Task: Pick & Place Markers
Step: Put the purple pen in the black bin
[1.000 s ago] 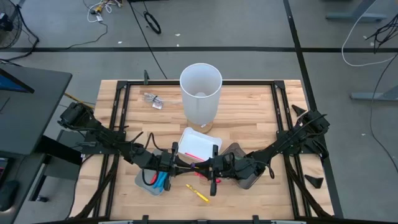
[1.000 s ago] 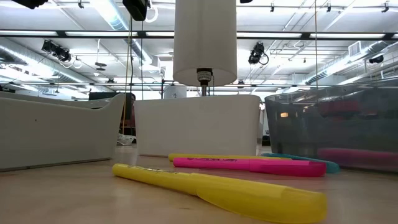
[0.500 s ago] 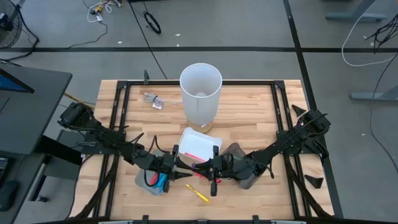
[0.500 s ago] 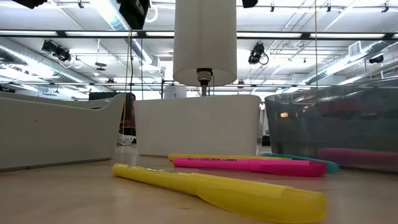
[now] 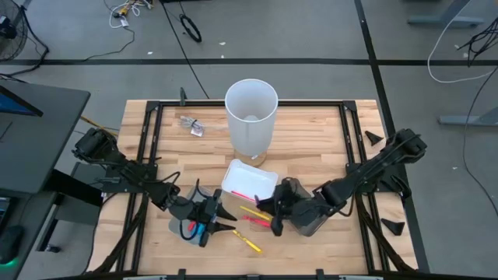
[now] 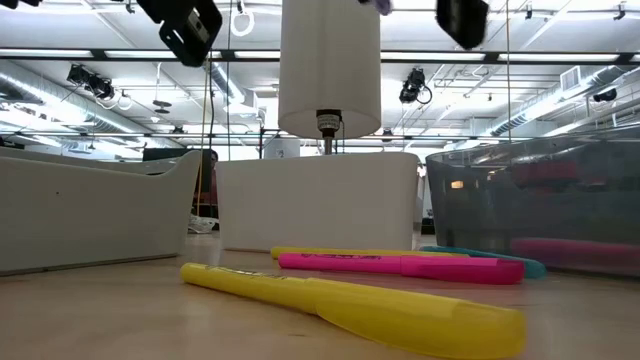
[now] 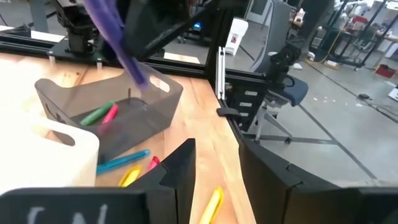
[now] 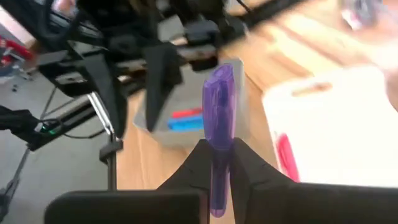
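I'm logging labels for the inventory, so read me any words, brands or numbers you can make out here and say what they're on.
None can be read.
Pink marker: dark print along the barrel, too small to read.
Yellow marker: faint print near its tip, too blurred.
Left wrist view: pale marks on the dark bar at the bottom edge, cut off and unreadable.

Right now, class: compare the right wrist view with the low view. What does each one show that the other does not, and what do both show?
Only the right wrist view shows the purple marker clamped in the right gripper, and red and blue markers in the far grey tray.

Only the low view shows the yellow marker and pink marker lying on the table, with the tall white cylinder behind.

Both show the white tray.
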`<state>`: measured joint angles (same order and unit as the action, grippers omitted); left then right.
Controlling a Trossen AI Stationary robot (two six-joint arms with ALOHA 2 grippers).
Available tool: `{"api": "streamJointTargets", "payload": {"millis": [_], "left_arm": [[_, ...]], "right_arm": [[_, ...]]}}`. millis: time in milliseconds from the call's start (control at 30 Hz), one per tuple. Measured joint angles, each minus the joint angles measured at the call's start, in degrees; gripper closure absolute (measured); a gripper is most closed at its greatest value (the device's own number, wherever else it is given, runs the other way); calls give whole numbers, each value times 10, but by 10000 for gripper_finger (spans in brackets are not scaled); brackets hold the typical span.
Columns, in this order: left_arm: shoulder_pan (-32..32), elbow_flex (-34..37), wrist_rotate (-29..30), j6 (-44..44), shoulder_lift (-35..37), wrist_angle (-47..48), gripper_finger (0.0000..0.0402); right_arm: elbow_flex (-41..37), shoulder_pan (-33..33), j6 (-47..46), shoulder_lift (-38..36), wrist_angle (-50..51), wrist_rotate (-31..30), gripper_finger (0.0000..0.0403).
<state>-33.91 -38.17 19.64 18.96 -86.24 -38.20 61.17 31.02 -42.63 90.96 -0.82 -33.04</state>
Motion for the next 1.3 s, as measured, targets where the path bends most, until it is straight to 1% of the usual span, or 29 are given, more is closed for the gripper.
{"api": "streamJointTargets", "payload": {"millis": [133,267,333,400,467,633,800,1033,1100,1300], "left_arm": [[-2,0,0,0,0,4,275],[-2,0,0,0,0,6,275],[-2,0,0,0,0,6,275],[-2,0,0,0,0,9,275],[-2,0,0,0,0,10,275],[-2,0,0,0,0,20,275],[-2,0,0,0,0,24,275],[-2,0,0,8,0,25,275],[-2,0,0,10,0,25,275],[-2,0,0,10,0,25,275]], "right_arm": [[0,-12,-70,-24,87,40,383],[4,-35,-131,-31,169,114,383],[19,-47,-158,-29,239,154,383],[41,-56,-179,-24,305,180,383],[61,-59,-192,-24,378,190,383],[124,-59,-233,-24,509,209,383],[159,-62,-263,-24,590,252,383],[177,-66,-289,-24,687,308,383],[177,-66,-290,-24,702,319,383],[177,-66,-278,-24,703,318,383]]}}
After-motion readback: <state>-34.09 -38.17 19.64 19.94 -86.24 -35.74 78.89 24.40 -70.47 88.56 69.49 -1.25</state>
